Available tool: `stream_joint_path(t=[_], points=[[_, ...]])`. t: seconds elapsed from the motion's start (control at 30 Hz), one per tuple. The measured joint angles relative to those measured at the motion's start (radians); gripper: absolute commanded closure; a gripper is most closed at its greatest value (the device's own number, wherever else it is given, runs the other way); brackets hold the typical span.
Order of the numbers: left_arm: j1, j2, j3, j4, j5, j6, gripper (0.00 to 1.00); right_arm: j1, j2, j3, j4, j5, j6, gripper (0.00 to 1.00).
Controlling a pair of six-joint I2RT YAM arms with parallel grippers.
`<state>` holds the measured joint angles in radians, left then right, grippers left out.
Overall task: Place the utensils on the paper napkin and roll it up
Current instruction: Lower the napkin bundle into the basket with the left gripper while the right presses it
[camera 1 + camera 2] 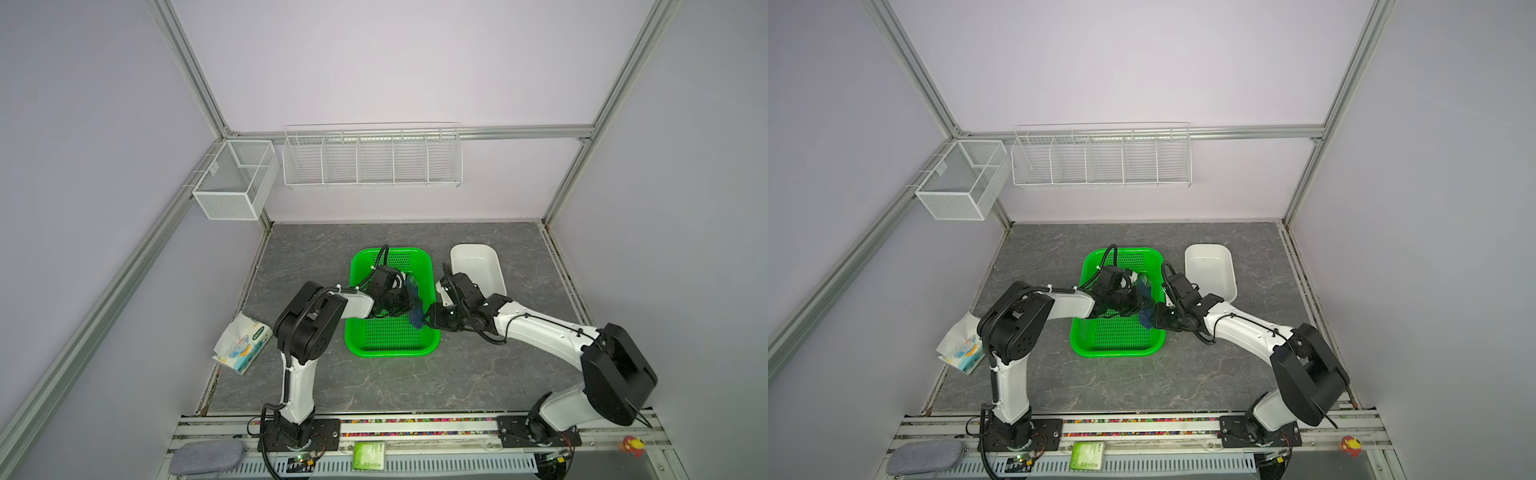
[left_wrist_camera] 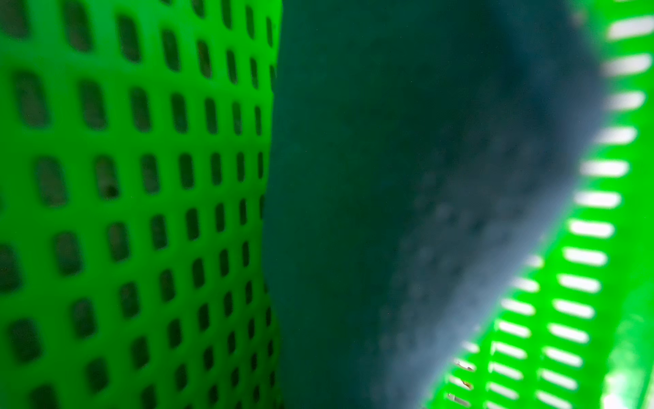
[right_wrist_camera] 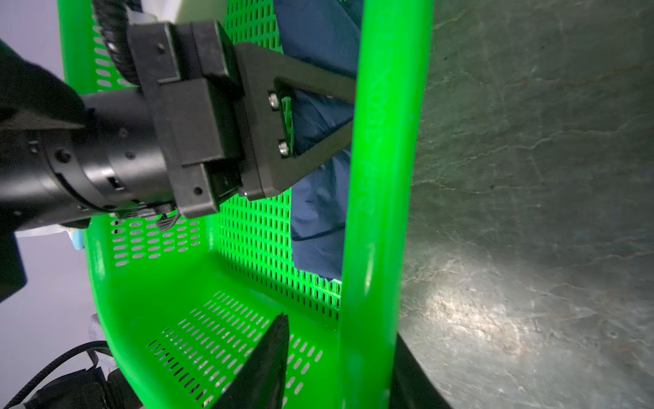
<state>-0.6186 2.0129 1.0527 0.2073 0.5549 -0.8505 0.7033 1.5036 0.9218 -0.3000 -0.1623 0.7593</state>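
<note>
L forearm point(image 1: 353, 302) level, end effector point(image 1: 409, 307) pinching napkin point(image 3: 318, 212)

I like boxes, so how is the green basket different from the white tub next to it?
The green basket is full of little holes; the white tub has solid walls. The basket holds the blue napkin; the tub's visible part shows nothing inside. Both are open-topped rounded rectangles on the table.

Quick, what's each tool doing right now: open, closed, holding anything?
Left tool: closed, apparently pinching the blue napkin inside the green basket.
Right tool: open, holding nothing, its jaws either side of the basket's rim.
</note>
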Motion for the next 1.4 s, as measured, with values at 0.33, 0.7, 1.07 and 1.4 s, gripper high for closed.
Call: stream_joint_path(t=[0.33,0.7,1.07,1.4], points=[[-0.018,0.000,0.088,-0.172,-0.042,0.097,0.79,0.002,0.000,0.000,-0.002,0.015,0.000,0.57],[-0.036,-0.003,0.167,-0.330,-0.099,0.159,0.64,0.002,-0.002,0.000,-0.007,0.036,0.000,0.57],[-0.041,-0.018,0.167,-0.362,-0.140,0.169,0.77,0.005,-0.011,0.000,-0.010,0.043,0.000,0.57],[-0.037,-0.018,0.124,-0.295,-0.120,0.136,0.90,0.005,-0.015,0.000,-0.015,0.043,0.000,0.58]])
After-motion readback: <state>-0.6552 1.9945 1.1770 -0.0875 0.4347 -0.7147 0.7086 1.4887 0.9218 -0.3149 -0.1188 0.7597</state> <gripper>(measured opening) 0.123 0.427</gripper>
